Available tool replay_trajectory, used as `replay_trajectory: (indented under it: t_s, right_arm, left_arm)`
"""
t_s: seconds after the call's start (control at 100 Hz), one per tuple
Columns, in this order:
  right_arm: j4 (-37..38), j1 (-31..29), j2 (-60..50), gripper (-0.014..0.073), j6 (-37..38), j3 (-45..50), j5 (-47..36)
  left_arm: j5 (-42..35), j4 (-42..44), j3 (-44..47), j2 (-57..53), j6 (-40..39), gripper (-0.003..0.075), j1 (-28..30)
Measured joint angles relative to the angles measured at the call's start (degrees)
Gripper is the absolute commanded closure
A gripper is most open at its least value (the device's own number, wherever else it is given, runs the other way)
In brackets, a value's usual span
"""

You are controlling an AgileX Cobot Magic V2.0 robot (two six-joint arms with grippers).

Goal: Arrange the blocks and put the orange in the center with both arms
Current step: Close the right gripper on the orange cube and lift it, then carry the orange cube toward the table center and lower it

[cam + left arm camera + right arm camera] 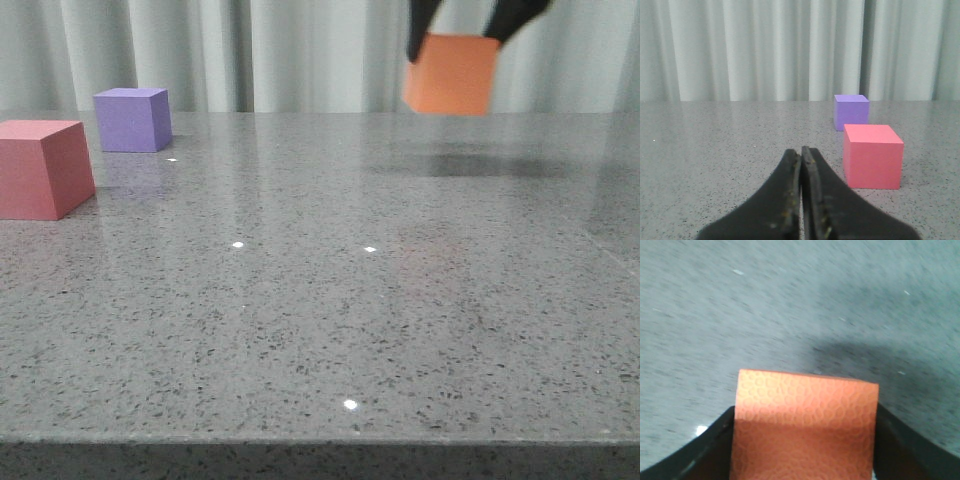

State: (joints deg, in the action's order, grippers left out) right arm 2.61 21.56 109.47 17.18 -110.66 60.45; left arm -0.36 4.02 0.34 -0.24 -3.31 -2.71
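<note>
The right gripper point(455, 40) clamps the orange cube point(452, 75) aloft mid-carry; next, lowering it between the purple cube point(132, 119) and pinkish-red cube point(42, 168), while the left gripper point(801, 165) idles closed and empty.

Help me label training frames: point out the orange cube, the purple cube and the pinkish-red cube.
orange cube point(452, 77): front view, middle of its facing side.
purple cube point(127, 124): front view, its front face.
pinkish-red cube point(873, 164): left wrist view, its front face.
</note>
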Motion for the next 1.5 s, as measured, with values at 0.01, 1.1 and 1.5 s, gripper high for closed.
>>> replay_trajectory:
  t_s: [0.01,1.1,1.5]
  right_arm:
    - [0.42,0.61,0.01,0.0283,0.27,-0.24,0.0]
    - [7.64,14.82,18.64,0.0283,18.83,-19.07,2.35]
    - [7.77,14.82,18.64,0.0281,18.93,-19.16,2.44]
  left_arm:
    - [0.0,0.0,0.0,0.0,0.0,0.0741,0.0]
    - [0.0,0.0,0.0,0.0,0.0,0.0741,0.0]
    - [0.0,0.0,0.0,0.0,0.0,0.0741,0.0]
